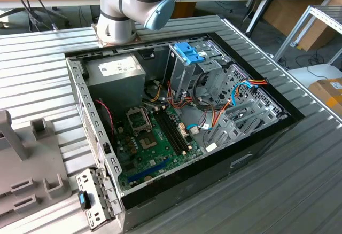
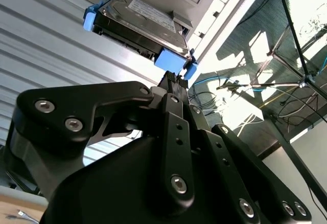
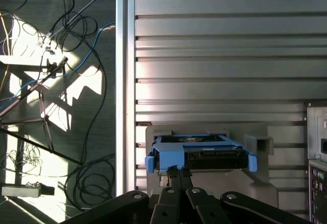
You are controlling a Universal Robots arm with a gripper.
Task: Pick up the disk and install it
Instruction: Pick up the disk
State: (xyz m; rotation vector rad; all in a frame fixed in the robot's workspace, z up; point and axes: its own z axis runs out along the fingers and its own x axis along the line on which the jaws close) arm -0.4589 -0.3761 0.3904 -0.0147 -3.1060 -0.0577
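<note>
Looking through both wrist views, we see the disk [image 3: 202, 155] [image 2: 140, 22] standing on its edge in a grey holder [image 3: 258, 183] on the ribbed metal bench [image 3: 230, 55], close to the bench's edge, with floor cables [image 3: 76, 173] beyond that edge. Black drive body, label side showing in the second wrist view, blue rail [image 3: 171, 158] across the end that faces the gripper [image 3: 177, 172] [image 2: 172, 81], blue tabs sticking out at both corners. We read the gripper as closed: its two black fingers come together at the tips with no gap we can make out. The tips sit near the blue block at one end of the disk; whether they are touching it or just short of it, we cannot tell. The disk is not lifted and rests in the holder. An edge of the computer case [image 3: 318, 147] [image 1: 256, 148] shows near the holder in the first wrist view. In the exterior view we note the arm [image 1: 128, 4] rising from behind the open computer case, which sits on the bench with its motherboard [image 1: 149, 143] exposed, a tall grey drive cage [image 1: 181, 76] with a blue latch [image 1: 188, 52] inside, and a grey fixture [image 1: 26, 159] on the bench at the exterior view's left
</note>
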